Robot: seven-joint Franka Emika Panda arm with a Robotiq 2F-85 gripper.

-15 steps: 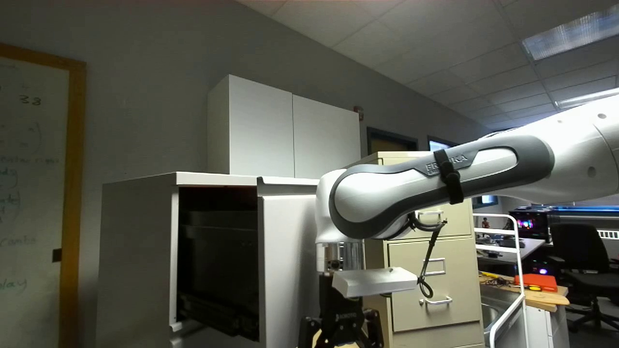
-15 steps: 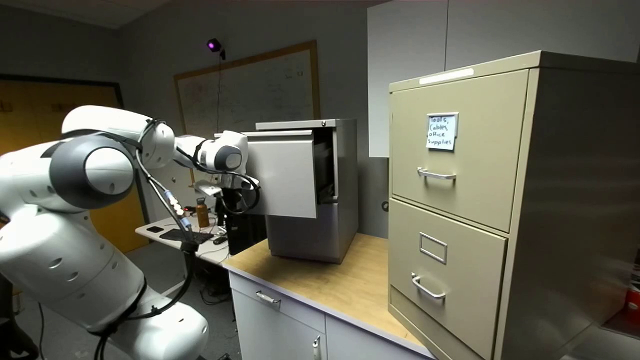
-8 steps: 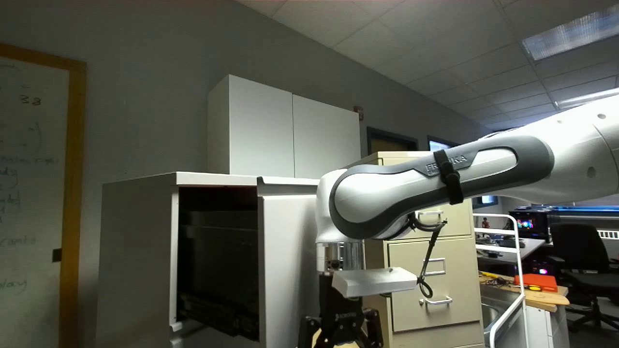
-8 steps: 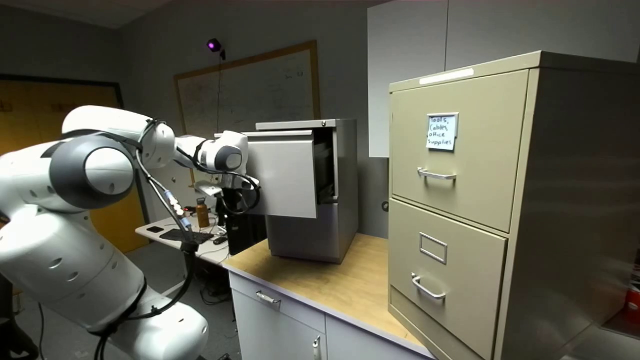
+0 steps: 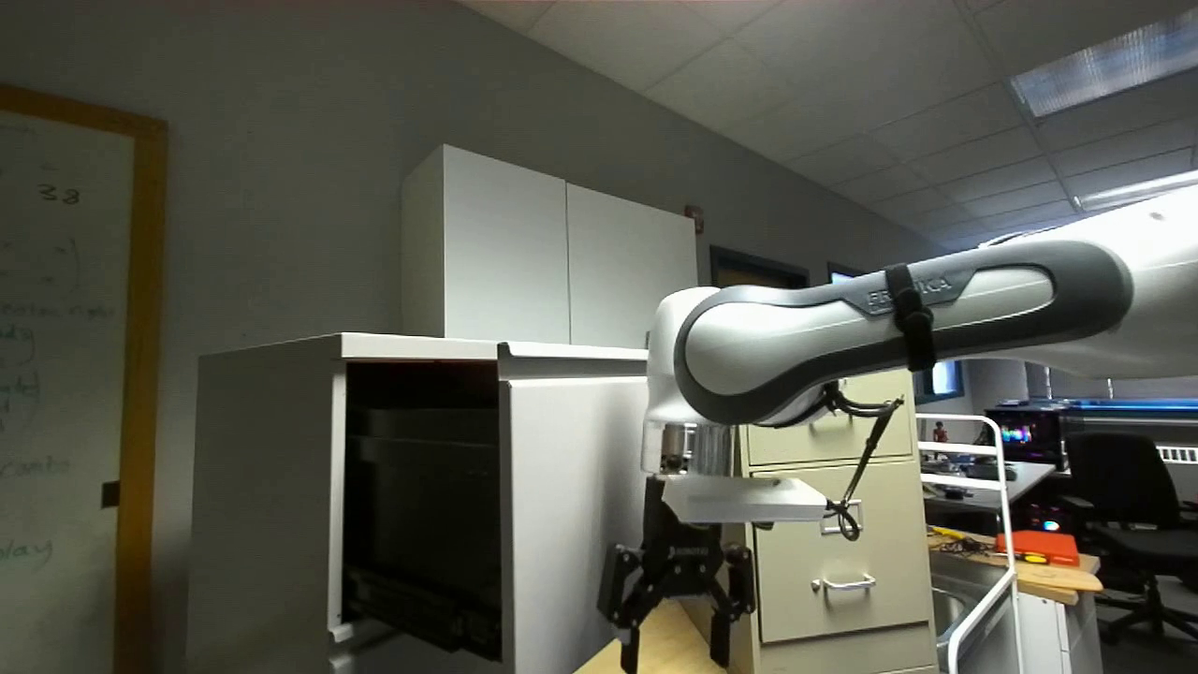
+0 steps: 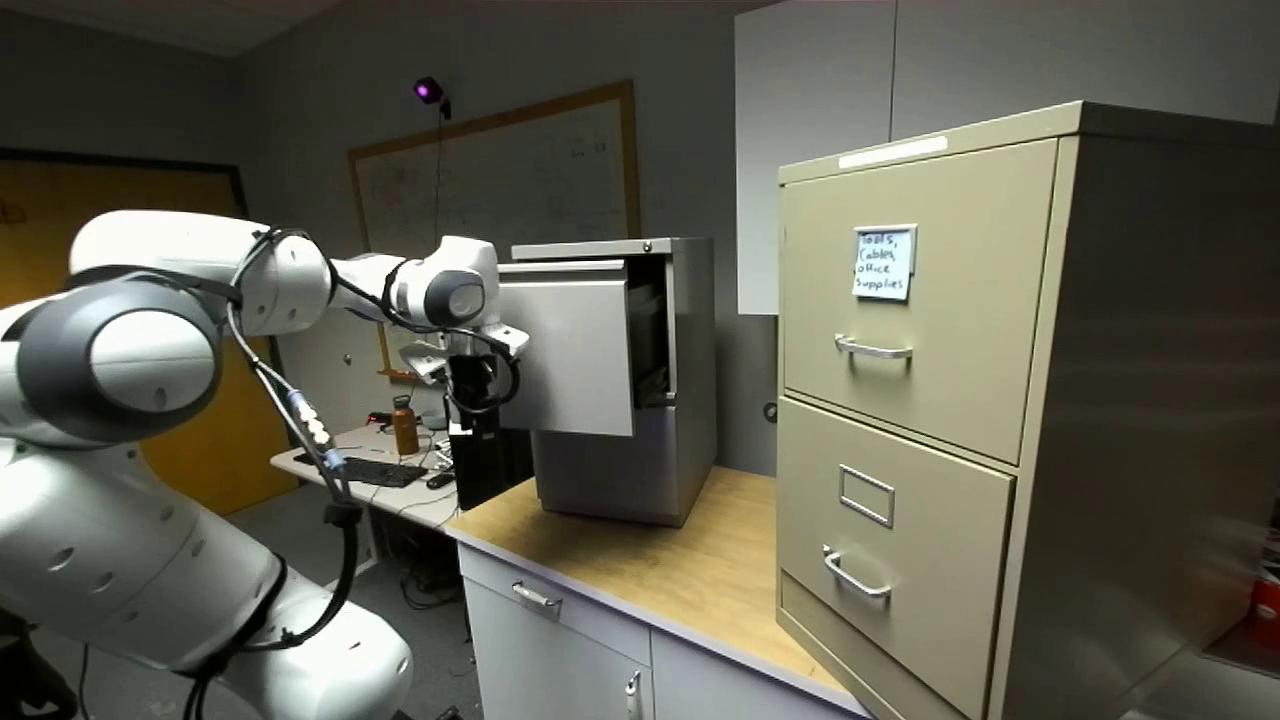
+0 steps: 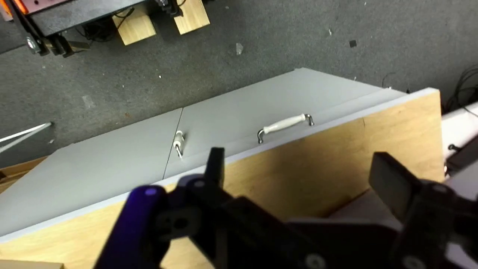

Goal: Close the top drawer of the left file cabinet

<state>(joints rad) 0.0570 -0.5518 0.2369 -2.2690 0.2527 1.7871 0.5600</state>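
Near the jutting top drawer [image 6: 578,350] of the grey cabinet [image 6: 693,400]: gripper [image 5: 675,653], wide, empty. Might skid, or jam the drawer, by pushing off-centre.

Top drawer [image 6: 575,350]: juts from left file cabinet [image 6: 694,400]
Beige cabinet [image 6: 930,410]: obstacle alongside
Between them: room above counter [image 6: 700,560]

The top drawer [image 6: 580,350] looks like smooth metal, the countertop [image 6: 735,535] grained wood, the floor [image 7: 276,33] rough and matt.
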